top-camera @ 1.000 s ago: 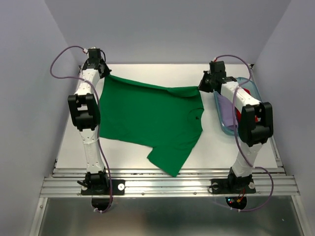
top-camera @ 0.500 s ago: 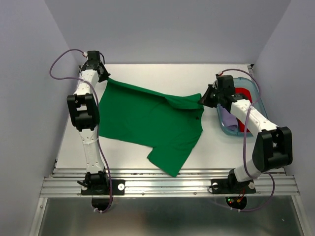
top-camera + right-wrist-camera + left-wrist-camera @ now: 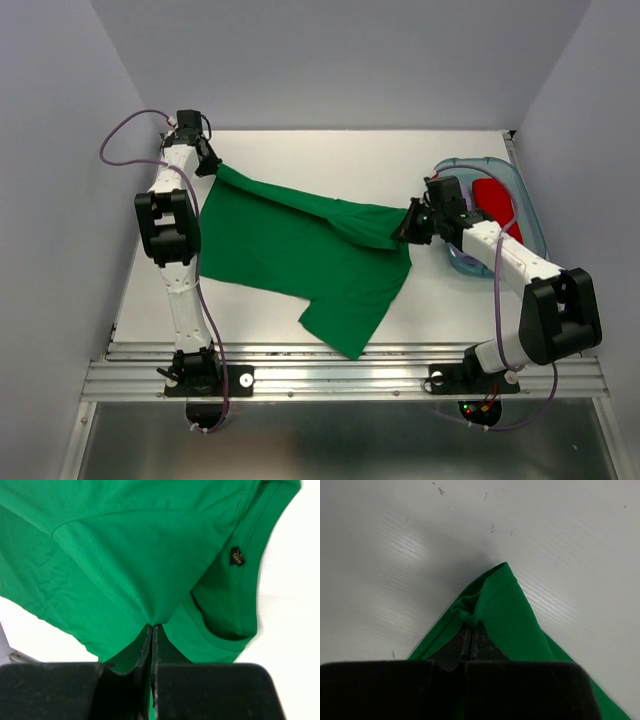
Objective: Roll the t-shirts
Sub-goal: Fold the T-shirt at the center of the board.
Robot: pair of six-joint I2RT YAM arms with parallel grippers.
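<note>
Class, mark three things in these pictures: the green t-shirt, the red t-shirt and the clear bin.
green t-shirt (image 3: 290, 245): top external view, middle of its flat body.
red t-shirt (image 3: 493, 200): top external view, bunched cloth inside the bin.
clear bin (image 3: 487, 159): top external view, its far rim.

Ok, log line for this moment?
left claw: shut on green t-shirt corner | right claw: shut on same shirt | roll: not started

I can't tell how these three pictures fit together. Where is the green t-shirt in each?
Top view: green t-shirt spread mid-table, stretched between left claw and right claw.
Left wrist: its corner, bottom centre, pinched.
Right wrist: it fills most of the picture, pinched.
Shared landmark: the white table.
</note>
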